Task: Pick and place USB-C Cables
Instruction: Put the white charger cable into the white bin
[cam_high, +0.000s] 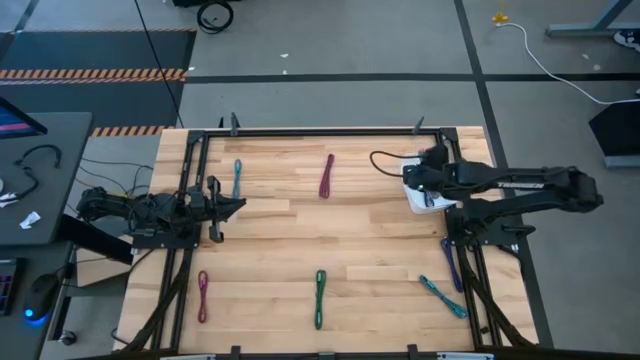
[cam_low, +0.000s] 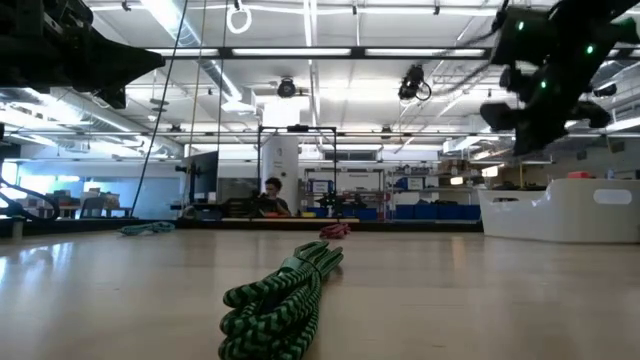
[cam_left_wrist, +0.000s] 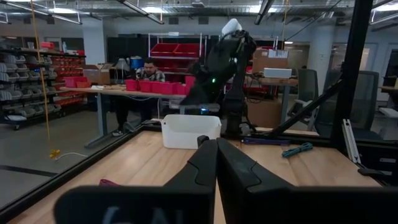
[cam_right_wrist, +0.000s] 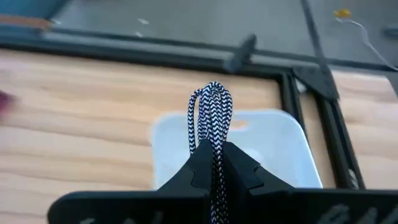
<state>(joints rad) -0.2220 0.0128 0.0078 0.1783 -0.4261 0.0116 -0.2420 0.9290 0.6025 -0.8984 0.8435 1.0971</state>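
Holding: a black-and-white braided cable (cam_right_wrist: 213, 118) was pinched by the right gripper (cam_right_wrist: 214, 155) above the white bin (cam_right_wrist: 273, 149).
Left gripper (cam_left_wrist: 216, 155): pressed together, empty.
Surface: wooden table (cam_high: 380, 225); cables scattered, green cable (cam_high: 320, 297) near front.
Room: a workshop; shelves and a seated person (cam_low: 271, 196) were seen.

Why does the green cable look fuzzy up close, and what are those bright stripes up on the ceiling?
In the low view, the green braided cable bundle lies very near the lens, so its closest end blurs; the stripes are long ceiling lights glaring white. In the right wrist view, the black-and-white braided cable looks sharp.
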